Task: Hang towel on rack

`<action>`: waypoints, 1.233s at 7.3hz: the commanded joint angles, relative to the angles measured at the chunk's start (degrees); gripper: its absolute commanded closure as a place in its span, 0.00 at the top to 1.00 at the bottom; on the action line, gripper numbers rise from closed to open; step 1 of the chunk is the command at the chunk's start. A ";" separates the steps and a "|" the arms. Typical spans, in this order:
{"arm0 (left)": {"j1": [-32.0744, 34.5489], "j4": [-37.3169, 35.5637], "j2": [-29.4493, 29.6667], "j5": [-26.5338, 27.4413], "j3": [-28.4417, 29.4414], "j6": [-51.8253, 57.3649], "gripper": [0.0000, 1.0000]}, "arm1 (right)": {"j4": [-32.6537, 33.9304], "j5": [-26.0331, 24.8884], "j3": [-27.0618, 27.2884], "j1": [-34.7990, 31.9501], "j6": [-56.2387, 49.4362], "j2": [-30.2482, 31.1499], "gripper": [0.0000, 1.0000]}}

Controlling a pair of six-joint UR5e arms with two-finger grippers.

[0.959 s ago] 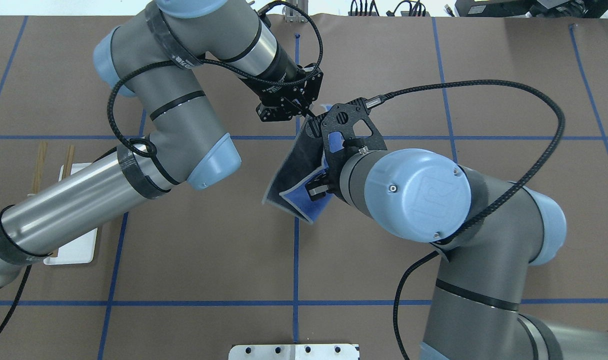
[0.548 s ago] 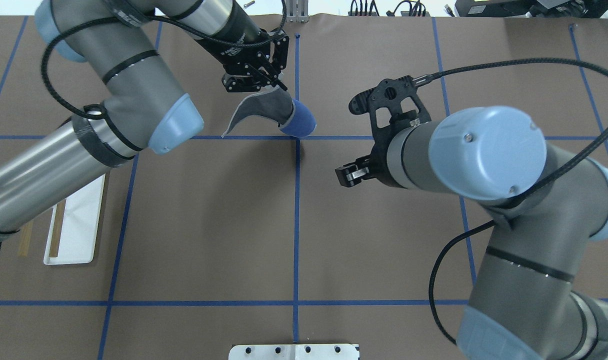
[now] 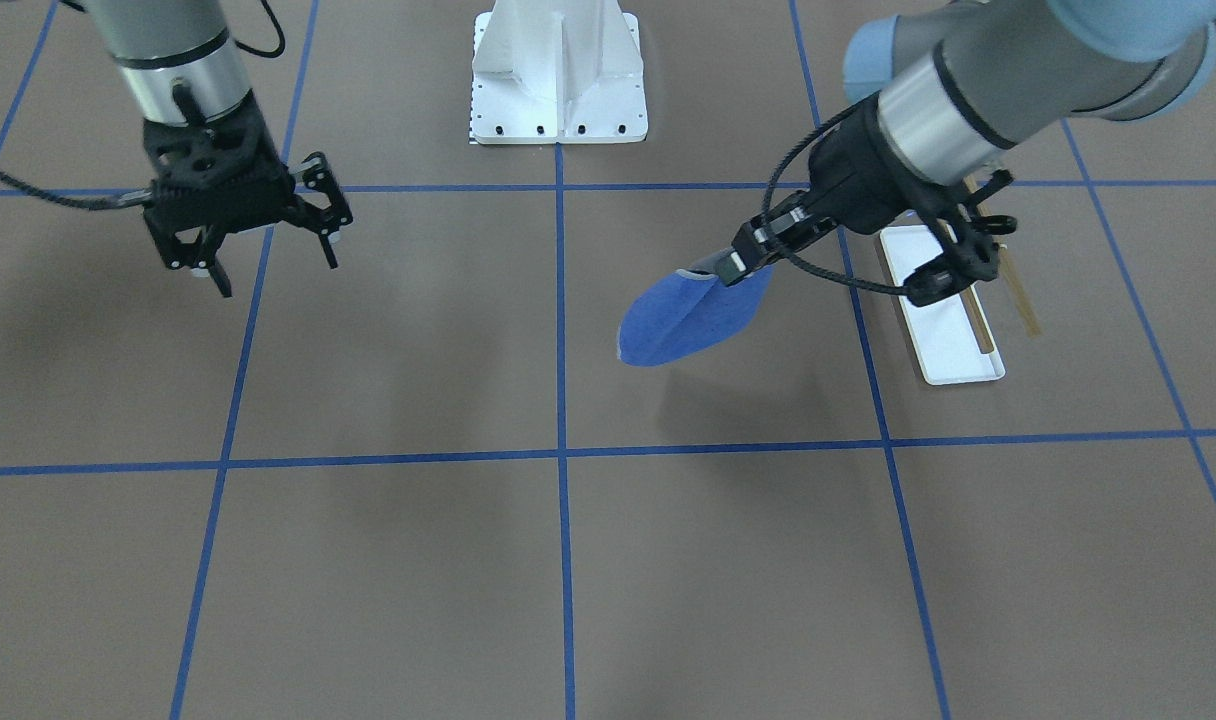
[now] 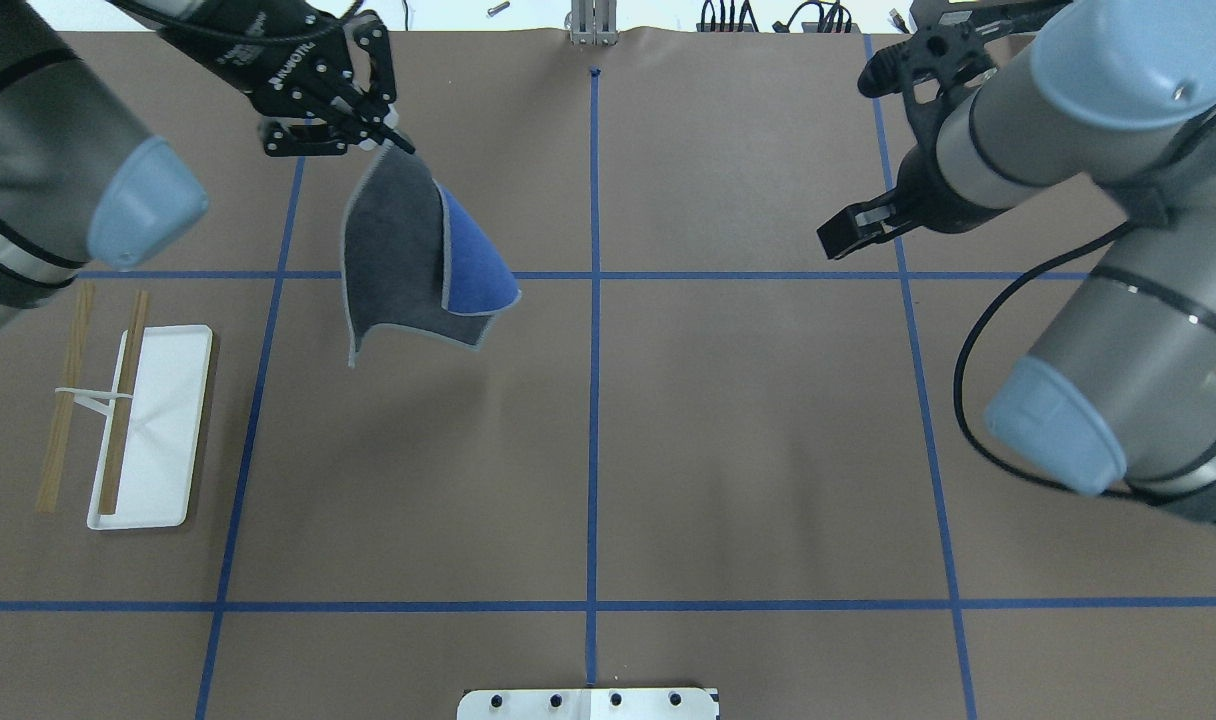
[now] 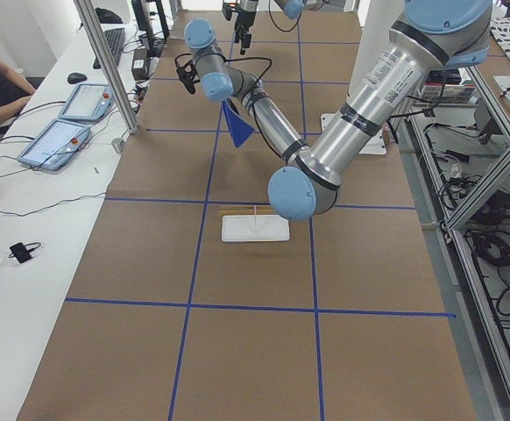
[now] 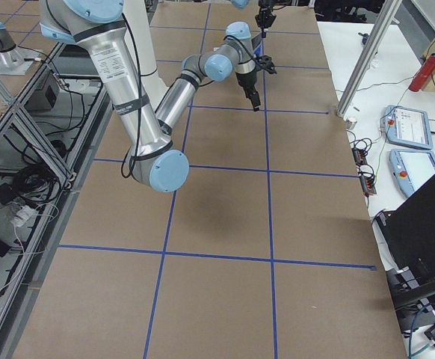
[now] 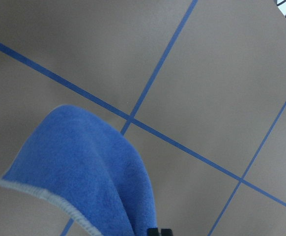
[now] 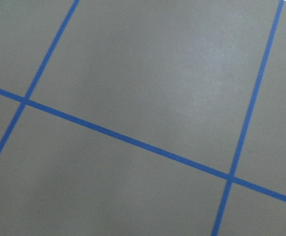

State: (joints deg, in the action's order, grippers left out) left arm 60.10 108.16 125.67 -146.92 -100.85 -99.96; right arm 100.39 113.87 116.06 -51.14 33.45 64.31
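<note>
My left gripper [image 4: 393,140] is shut on one corner of the blue towel [image 4: 418,270], which hangs free above the table with its grey underside showing. It also shows in the front view, where the left gripper [image 3: 733,265] holds the towel [image 3: 683,320] aloft, and in the left wrist view [image 7: 84,172]. The rack [image 4: 153,425] stands at the table's left, with a white tray and two wooden rods [image 4: 63,400]. In the front view it lies [image 3: 943,320] just behind the left arm. My right gripper [image 3: 273,268] is open and empty, far right [image 4: 838,238].
The white robot pedestal [image 3: 558,80] is bolted at the table's near-robot edge. Blue tape lines [image 4: 593,400] grid the brown table. A side bench with tablets [image 5: 58,140] and an operator runs along the far edge.
The right gripper has let go of the towel and drawn back to the right. The left gripper has carried the towel left, toward the rack's side, and the towel has unfolded to hang.
</note>
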 commanded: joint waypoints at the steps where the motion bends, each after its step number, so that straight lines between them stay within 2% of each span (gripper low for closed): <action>1: 4.23 0.04 -8.30 -3.63 -7.05 3.18 0.00 | 0.07 12.82 -9.58 -12.18 -11.08 0.55 1.00; 3: 4.41 0.12 -19.53 -3.63 -12.24 11.33 0.00 | 0.07 15.59 -16.45 -17.66 -19.19 1.60 1.00; 6: 8.97 0.39 -32.91 -3.72 -16.56 24.33 0.00 | 3.58 15.59 -18.59 -21.89 -19.57 2.22 1.00; 8: 11.44 0.21 -39.33 -4.24 -14.91 35.91 0.00 | 3.07 15.68 -21.47 -22.86 -19.74 2.22 1.00; 9: 13.71 0.21 -40.06 -4.51 -12.29 41.11 0.00 | 3.06 15.68 -22.45 -22.78 -19.83 1.96 1.00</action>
State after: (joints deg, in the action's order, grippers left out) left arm 71.57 108.42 87.70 -151.11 -115.40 -65.41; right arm 103.53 129.53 95.01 -73.74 13.73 66.47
